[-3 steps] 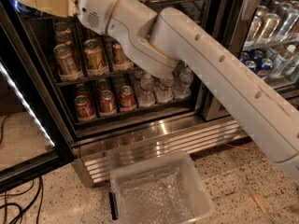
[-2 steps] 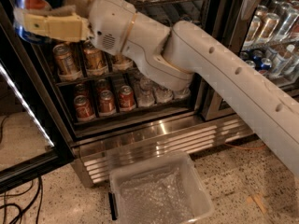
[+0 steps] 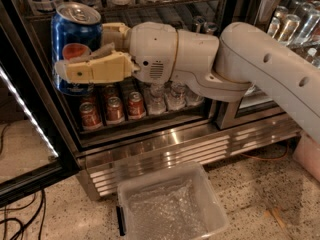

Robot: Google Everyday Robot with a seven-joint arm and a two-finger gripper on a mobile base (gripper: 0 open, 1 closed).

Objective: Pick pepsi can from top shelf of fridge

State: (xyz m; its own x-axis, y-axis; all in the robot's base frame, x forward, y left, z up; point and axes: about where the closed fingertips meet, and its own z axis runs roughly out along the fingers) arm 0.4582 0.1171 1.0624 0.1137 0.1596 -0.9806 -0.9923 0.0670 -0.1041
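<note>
Now gripped: the pepsi can [image 3: 70, 34], upright, blue with a silver top, its round logo partly covered by a finger.
Gripper [image 3: 84, 50]: clenched on the pepsi can, with one cream finger [image 3: 95, 68] across the can's front and the other behind it, held before the fridge's upper left.
Pepsi can place: outside the fridge [image 3: 222, 116], in front of the left part of its open interior.
Wire shelf [image 3: 160, 3]: the highest rack of the fridge in view, with cans and bottles standing on it.
Lower rack: deep in the fridge, with a row of red-brown cans [image 3: 115, 109] at its left and clear bottles [image 3: 167, 96] at its right.
Arm [image 3: 260, 64]: white, reaching across the fridge front from its right side.
Light strip [image 3: 27, 114]: white, on the door swung open at the fridge's left.
Base [image 3: 165, 151]: ribbed steel, along the fridge's bottom.
Plastic bin [image 3: 160, 174]: clear, on the floor just before the fridge base.
Cables [image 3: 20, 219]: dark, on the floor below the fridge's open door.
</note>
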